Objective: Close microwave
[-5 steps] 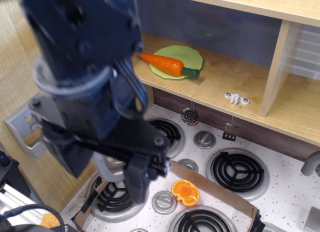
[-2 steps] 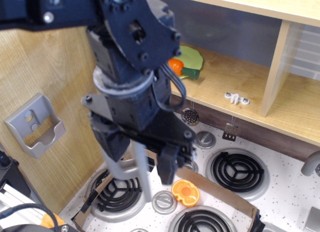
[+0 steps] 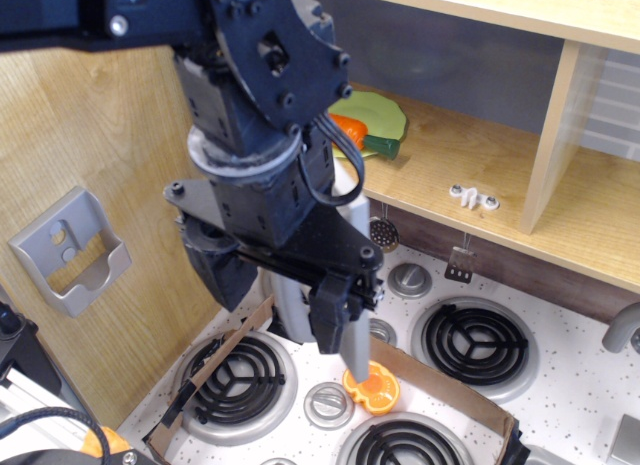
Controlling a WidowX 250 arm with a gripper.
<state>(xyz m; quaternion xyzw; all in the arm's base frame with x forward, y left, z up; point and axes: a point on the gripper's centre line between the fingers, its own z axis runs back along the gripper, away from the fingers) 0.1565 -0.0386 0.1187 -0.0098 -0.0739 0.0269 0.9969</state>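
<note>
Your arm has swung in from the left over the last second, and its black gripper (image 3: 325, 347) now hangs low over the speckled white stovetop (image 3: 560, 395); a moment ago it sat above the front-left coil burner (image 3: 232, 375), and now the grey handle between its fingers is just above or touching the orange round toy piece (image 3: 372, 387). The claw looks apart, with a pale grey handle between the fingers.

That shift has uncovered the small grey wall bracket (image 3: 68, 250) on the wooden side panel, while the arm now hides most of the orange carrot (image 3: 350, 130) on the green plate (image 3: 385, 113).

For the task, you have moved rightward but are not there yet; the microwave is the light wood compartment holding the green plate and carrot, behind the arm. Its door is not clearly in view; the grey bar (image 3: 620, 330) at the gripper's fingers is its handle. Judging from this, you need to keep swinging the door shut, to the right and back.
</note>
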